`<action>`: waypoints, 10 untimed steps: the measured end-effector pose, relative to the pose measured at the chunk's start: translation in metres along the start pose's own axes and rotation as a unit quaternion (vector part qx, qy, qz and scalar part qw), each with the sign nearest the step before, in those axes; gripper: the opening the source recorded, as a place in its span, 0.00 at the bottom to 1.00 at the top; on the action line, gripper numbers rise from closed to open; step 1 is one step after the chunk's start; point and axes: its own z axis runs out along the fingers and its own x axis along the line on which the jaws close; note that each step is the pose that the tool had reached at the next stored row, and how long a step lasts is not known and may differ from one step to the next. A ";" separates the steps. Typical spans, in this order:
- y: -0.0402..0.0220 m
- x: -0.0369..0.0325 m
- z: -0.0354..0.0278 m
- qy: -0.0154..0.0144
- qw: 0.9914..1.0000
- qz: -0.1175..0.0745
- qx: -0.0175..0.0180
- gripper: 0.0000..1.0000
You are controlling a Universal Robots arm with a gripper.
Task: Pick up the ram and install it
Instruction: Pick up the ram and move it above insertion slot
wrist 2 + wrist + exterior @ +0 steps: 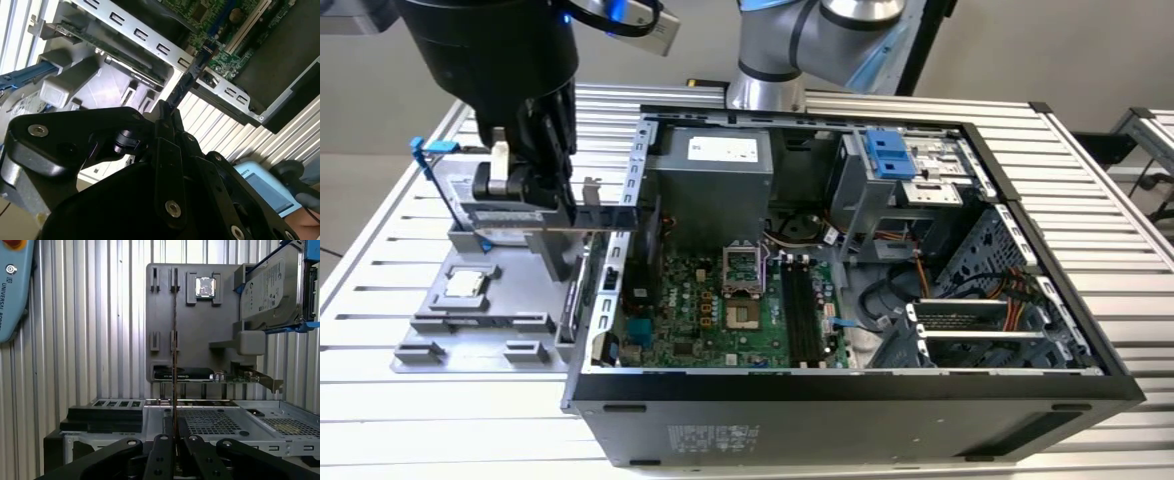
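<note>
From the exterior view, the fingers pinch the ram and hold it in the air above the grey fixture tray, just beside the open computer case. The tray sits on the slatted worktop and carries a square processor chip and a hard drive in a blue frame. Inside the case lies the green motherboard with its long black slots.

In the second wrist view the ram juts out from the fingers as a dark sliver towards the case wall.

In the first wrist view the ram is edge-on, a thin line clamped between the fingers. Beyond it the tray also holds what looks like an expansion card.

I'd judge the stick light, stiff and easily damaged. It is best gripped on its flat faces near one long edge, clear of the contacts.
</note>
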 end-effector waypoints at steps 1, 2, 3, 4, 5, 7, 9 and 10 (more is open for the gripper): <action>-0.0003 -0.0001 0.0000 0.000 1.000 0.000 0.000 0.00; -0.0005 -0.0002 0.0000 0.000 1.000 0.000 0.000 0.00; -0.0009 -0.0003 0.0000 0.000 1.000 0.000 0.000 0.00; -0.0012 -0.0004 0.0000 0.000 1.000 0.000 0.000 0.00; -0.0016 -0.0005 0.0000 0.000 1.000 0.000 0.000 0.00; -0.0026 -0.0008 0.0000 0.000 1.000 0.000 0.000 0.00; -0.0038 -0.0012 0.0000 0.000 1.000 0.000 0.000 0.00; -0.0050 -0.0015 0.0001 0.000 1.000 0.000 0.000 0.00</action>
